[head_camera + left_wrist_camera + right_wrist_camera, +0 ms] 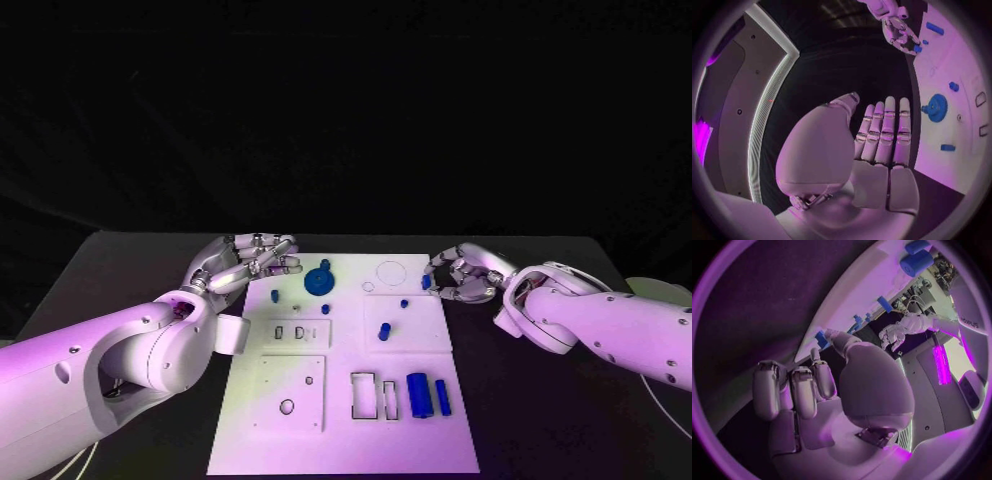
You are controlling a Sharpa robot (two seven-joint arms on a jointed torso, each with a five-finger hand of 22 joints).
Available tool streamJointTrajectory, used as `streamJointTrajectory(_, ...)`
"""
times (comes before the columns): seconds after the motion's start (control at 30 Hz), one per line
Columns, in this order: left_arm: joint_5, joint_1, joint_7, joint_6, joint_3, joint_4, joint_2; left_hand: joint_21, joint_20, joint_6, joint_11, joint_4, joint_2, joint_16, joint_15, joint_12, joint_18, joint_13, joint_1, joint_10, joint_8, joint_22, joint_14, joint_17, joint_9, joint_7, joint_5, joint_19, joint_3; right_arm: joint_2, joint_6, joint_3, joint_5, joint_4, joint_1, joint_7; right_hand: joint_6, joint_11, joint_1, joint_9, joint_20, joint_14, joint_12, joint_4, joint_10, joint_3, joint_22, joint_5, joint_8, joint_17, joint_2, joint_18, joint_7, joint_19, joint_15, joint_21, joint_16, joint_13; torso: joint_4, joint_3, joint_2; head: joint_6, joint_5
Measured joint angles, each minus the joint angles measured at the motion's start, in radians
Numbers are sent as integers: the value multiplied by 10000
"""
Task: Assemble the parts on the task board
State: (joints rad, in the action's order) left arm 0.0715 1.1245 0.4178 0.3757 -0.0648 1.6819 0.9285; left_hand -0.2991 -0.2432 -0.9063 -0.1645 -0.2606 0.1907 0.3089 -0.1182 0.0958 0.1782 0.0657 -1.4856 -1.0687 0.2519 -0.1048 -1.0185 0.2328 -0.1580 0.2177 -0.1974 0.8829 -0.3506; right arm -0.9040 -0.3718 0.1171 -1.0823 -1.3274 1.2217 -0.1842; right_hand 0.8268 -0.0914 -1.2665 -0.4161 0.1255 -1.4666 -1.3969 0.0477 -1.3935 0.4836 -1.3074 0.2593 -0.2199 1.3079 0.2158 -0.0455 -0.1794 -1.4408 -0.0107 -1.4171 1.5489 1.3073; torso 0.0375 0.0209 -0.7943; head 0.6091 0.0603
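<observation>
A white task board lies lengthwise on the black worktop. Nearest the robot, two blue cylinders — one thick, one thin — lie side by side beside rectangular slots. Further up, a small blue peg rests near the board's middle. Toward the far edge sits a blue gear, with smaller blue pieces around it. The left hand hovers at the board's far left corner, fingers straight and together, holding nothing. The right hand sits at the far right edge, fingers curled — a small blue part lies at its fingertips, but I cannot tell whether it is gripped.
</observation>
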Motion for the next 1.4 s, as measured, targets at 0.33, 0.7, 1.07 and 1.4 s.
streamJointTrajectory(0.33,-2,0,-4,-6,0,7,11,0,0,0,0,0,0,0,0,0,1,0,0,0,0,0,0,-1,0,0,0,0,0,156,-11,-2,-72,72,-21,15,525,66,74,-50,-40,0,-97,-36,-117,121,1,-236,-155,-1,-176,0,117,-40,0,-57,0,8,-7,1,15,30,-11)
streamJointTrajectory(0.7,-3,0,-14,-14,0,-6,-3,0,0,0,0,0,0,0,0,0,0,0,0,0,0,0,0,-1,0,0,0,0,0,241,-25,-1,-100,116,-26,46,817,157,95,-86,-76,0,-143,-66,-208,208,-7,-450,-245,-2,-278,0,231,-76,0,-62,0,8,-8,8,15,59,3)
streamJointTrajectory(1.07,-3,0,-31,-27,0,-15,-7,0,0,0,0,0,0,0,0,0,0,0,0,0,0,-1,0,-2,0,0,0,0,0,280,-261,-1,-117,120,-29,72,1237,335,44,-161,-218,-11,-286,-123,-387,433,-6,-521,-514,-3,-570,0,432,-219,159,-173,0,6,-12,2,18,89,5)
streamJointTrajectory(1.4,-3,0,-46,-37,0,-39,-4,0,0,0,0,56,0,-52,0,-67,0,0,0,0,0,23,0,27,0,0,0,0,-56,226,-1000,-6,-136,-42,-30,77,1365,495,-34,-186,-330,-17,-413,-279,-546,668,-4,-646,-726,-4,-808,-1,463,-257,310,-326,0,5,-12,-5,35,95,-45)
